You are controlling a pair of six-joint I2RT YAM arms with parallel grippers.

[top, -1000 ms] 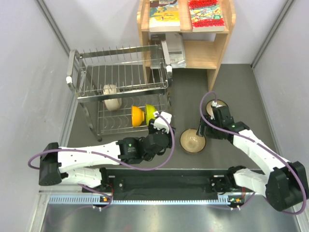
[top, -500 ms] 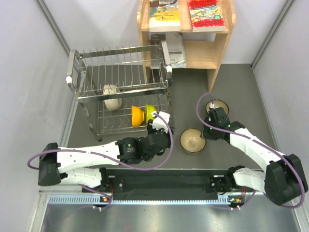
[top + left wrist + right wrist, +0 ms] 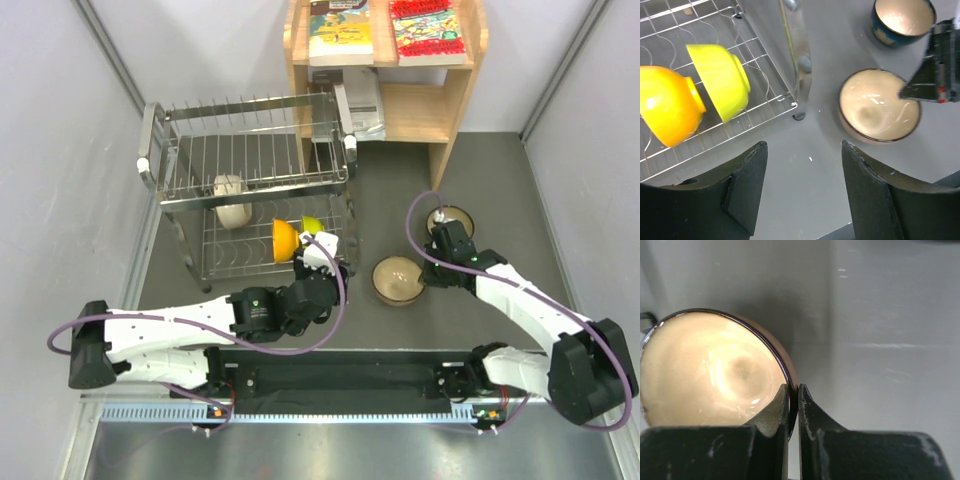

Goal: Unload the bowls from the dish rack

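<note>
right pincer (image 3: 792,390) clamped shut on the rim of the pinkish-brown bowl (image 3: 710,367), one finger inside the pale hollow, one outside. from above we see the grip is on that bowl's right side. the bowl stands upright on the grey bench (image 3: 480,170), out of the dish rack (image 3: 250,150) and near its front right corner. the teal-blue bowl (image 3: 450,218) is also upright on the bench, near the first but apart from it, farther back. left pincer (image 3: 804,147) open, nothing between its fingers, hanging over bare bench by the rack's front right foot. on the rack's lower tier the orange bowl (image 3: 667,112) and yellow-green bowl (image 3: 720,80) stand on edge side by side, feet turned to the right; we cannot tell whether they touch. the cream-white bowl (image 3: 230,200) lies farther left and back, beneath the upper tier's wires. a wooden bookshelf (image 3: 440,110) stands behind the rack.
</note>
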